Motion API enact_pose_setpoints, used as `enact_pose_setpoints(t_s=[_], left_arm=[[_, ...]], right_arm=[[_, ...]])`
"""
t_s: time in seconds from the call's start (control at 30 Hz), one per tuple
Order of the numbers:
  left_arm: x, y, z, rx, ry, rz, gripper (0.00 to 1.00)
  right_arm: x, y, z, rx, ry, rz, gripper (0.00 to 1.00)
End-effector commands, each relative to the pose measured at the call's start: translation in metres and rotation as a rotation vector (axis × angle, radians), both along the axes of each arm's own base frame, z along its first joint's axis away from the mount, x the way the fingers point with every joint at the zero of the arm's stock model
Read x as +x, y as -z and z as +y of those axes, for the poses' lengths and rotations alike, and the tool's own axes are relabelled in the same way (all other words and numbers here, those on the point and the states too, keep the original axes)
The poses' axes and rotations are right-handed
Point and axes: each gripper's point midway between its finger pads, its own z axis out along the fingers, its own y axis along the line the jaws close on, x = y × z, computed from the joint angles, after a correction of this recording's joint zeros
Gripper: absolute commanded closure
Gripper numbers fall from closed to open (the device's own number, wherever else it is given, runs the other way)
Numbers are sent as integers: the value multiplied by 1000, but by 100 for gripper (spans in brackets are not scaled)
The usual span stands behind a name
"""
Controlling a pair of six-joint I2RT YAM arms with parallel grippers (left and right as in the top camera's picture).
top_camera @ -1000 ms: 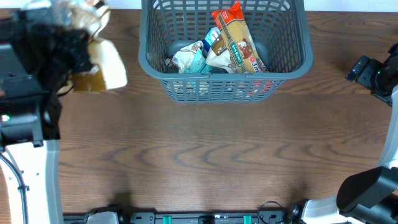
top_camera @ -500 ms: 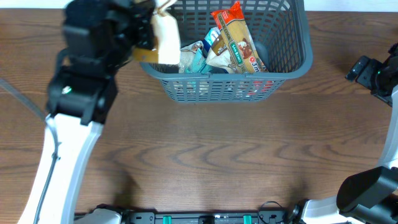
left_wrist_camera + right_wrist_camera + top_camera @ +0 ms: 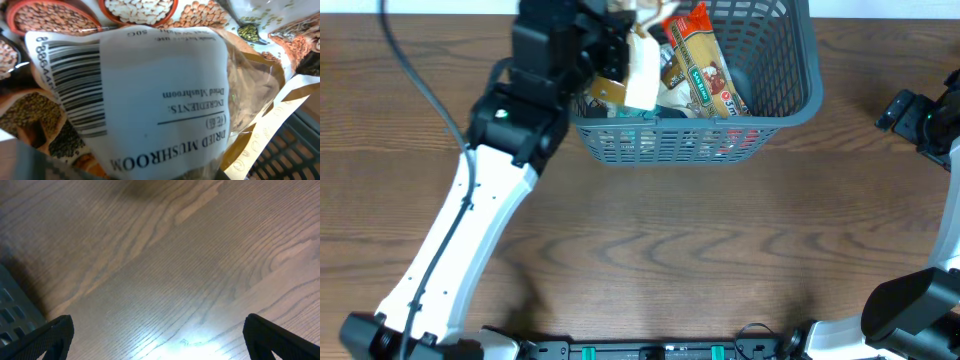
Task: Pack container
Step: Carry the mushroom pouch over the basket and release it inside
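Observation:
The container, a dark grey-blue lattice basket, stands at the table's far middle. My left gripper hovers over its left part, shut on a clear packet of dried mushrooms with a white label. The packet hangs just above the packets lying inside, and in the left wrist view it fills the picture and hides the fingers. A tall pasta packet leans in the basket, and the mushroom packet has a bean print. At the far right, my right gripper stands open over bare wood, its fingers wide apart.
The basket's dark slotted wall shows beside the hanging packet. One corner of the basket sits to the left of the right gripper. The right arm rests at the table's right edge. Brown wooden tabletop stretches in front.
My left arm has swung from the table's far left to the right, carrying the mushroom packet over the basket's left rim and above its contents. The right arm has not moved.

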Motion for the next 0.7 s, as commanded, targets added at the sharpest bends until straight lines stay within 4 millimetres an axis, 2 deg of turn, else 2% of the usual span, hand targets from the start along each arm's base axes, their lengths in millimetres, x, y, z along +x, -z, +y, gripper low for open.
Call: enact_pose_setpoints(t_s=[0.0, 0.17, 0.67], left_arm=[[4, 8, -10, 16, 9, 11, 94], [7, 29, -20, 39, 25, 61, 94], [14, 102, -23, 128, 27, 247, 94]], right_arm=[[-1, -1, 0, 0, 12, -4, 1], [-1, -1, 0, 0, 12, -4, 1], [-1, -1, 0, 0, 12, -4, 1]])
